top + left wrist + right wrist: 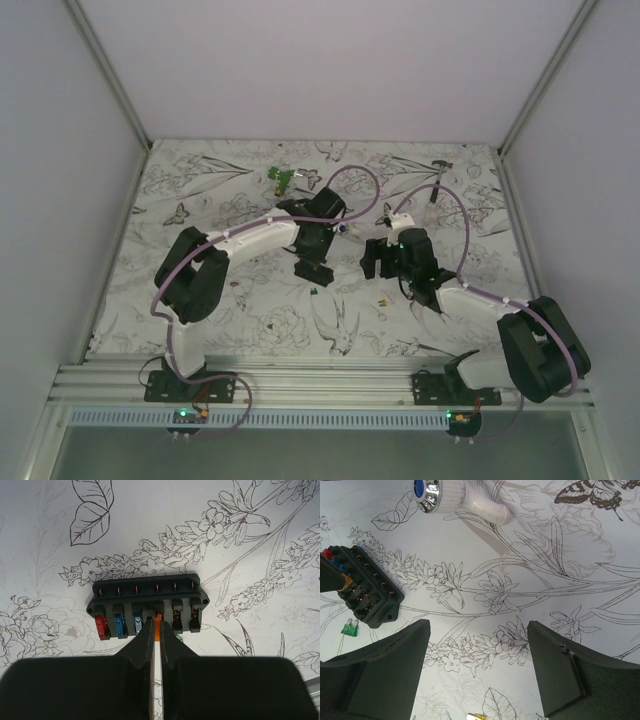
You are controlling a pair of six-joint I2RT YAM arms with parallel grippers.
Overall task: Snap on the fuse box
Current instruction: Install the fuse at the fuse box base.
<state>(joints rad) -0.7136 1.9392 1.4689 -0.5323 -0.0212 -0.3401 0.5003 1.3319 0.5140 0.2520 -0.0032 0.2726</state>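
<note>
Left wrist: left end effector [156, 624] pinches fuse [158, 631] at fuse box [145, 592] edge — right end effector [479, 630] wide, empty.

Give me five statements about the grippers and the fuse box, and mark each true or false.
1. The left gripper is shut on an orange fuse at the fuse box. True.
2. The right gripper clamps the fuse box. False: the right gripper is open, holds nothing and is apart from the box.
3. A green fuse lies loose on the table beside the fuse box. True.
4. The red fuse sits mid-row. False: the red fuse is in an end slot.
5. Every front slot holds a coloured fuse. False: two slots beyond the orange fuse show none.
</note>
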